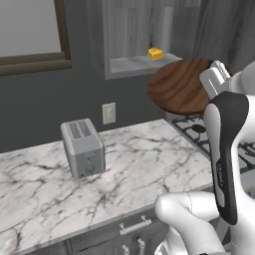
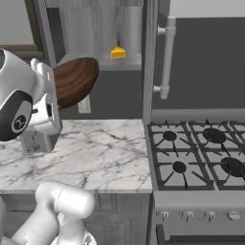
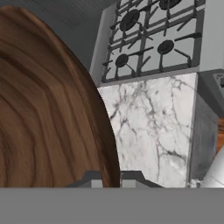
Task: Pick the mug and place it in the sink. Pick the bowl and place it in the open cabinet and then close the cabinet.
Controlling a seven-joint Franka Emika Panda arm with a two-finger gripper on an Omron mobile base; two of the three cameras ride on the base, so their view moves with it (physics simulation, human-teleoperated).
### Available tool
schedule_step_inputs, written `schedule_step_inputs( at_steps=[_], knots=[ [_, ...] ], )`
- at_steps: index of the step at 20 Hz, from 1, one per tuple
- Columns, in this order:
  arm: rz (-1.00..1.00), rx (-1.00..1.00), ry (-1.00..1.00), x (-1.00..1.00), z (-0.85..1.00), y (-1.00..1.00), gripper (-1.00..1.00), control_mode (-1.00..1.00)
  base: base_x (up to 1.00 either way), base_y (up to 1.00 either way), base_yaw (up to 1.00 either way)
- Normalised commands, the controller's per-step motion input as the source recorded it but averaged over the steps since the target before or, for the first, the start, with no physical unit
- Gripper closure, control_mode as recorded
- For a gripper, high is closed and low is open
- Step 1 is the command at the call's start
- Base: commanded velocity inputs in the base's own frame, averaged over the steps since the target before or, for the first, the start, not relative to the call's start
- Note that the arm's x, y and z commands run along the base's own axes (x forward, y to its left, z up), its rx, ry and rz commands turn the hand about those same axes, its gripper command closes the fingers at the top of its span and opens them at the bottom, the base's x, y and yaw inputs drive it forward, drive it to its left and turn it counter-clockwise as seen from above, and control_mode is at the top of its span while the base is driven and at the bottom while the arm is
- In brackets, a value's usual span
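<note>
The wide dark-brown wooden bowl (image 1: 178, 87) hangs tilted on edge in the air, just below and right of the open cabinet (image 1: 130, 63). My gripper (image 3: 111, 178) is shut on the bowl's rim (image 3: 48, 109), one fingertip on each side of it. In the right base view the bowl (image 2: 74, 81) sticks out from my hand toward the cabinet shelf (image 2: 119, 61), level with its lower edge. The cabinet door (image 2: 149, 57) stands swung out, edge-on. The mug and the sink are out of view.
A yellow wedge (image 1: 155, 54) lies on the cabinet shelf. A grey toaster (image 1: 83, 148) stands on the marble counter (image 1: 139, 164) below, near a wall outlet (image 1: 108, 113). A gas stove (image 2: 201, 153) adjoins the counter on the right.
</note>
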Motion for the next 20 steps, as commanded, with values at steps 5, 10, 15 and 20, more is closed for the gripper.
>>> schedule_step_inputs(
  at_steps=[5, 10, 15, 20],
  knots=[
    [0.00, 0.10, -0.04, 0.51, 0.16, 0.12, 1.00, -1.00, 0.00, 0.00, 0.00],
    [0.00, 0.28, -0.02, 0.61, 0.16, 0.09, 1.00, -1.00, 0.00, 0.00, 0.00],
    [0.00, 0.20, -0.12, 0.44, 0.08, 0.10, 1.00, -1.00, 0.00, 0.00, 0.00],
    [-0.01, 0.01, -0.15, 0.55, 0.05, 0.35, 1.00, -1.00, 0.00, 0.00, 0.00]
  ],
)
